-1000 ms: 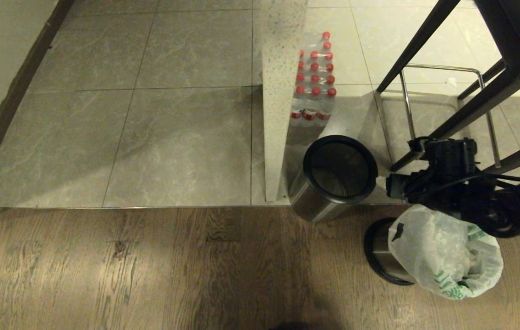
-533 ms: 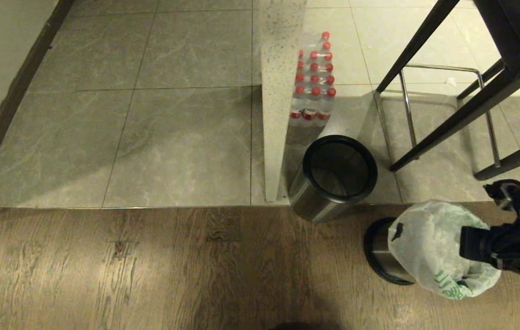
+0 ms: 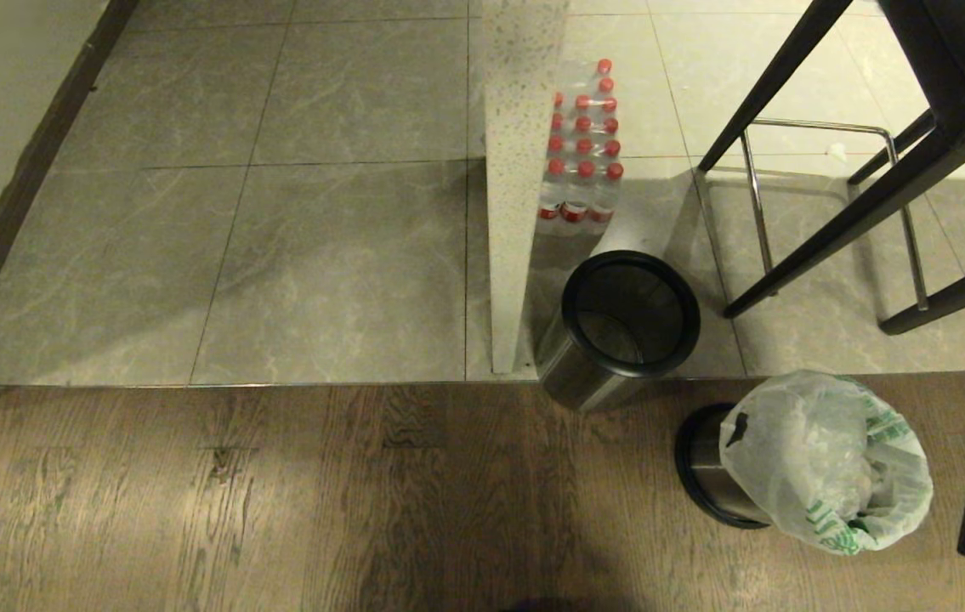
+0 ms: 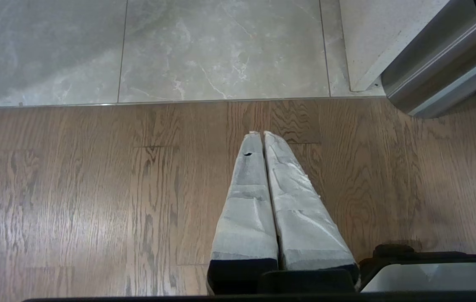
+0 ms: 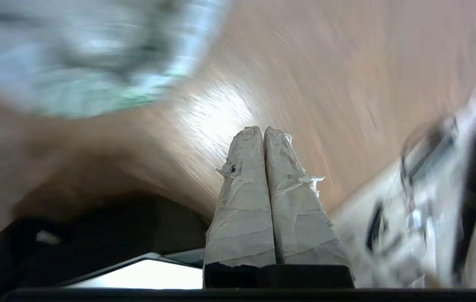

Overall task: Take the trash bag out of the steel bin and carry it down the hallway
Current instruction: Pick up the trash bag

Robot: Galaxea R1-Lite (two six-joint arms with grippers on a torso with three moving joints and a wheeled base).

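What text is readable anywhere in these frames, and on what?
None reads.
trash bag: green printing near its lower edge, crinkled, not legible.
pack of water bottles: red caps and red label bands, lettering too small.
steel bin: no marking visible.

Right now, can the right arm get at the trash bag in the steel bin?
Probably yes. The trash bag bulges openly over the steel bin on the wood floor, nothing covering it. The right gripper sits just beside it with fingers shut and empty, so it must open first.
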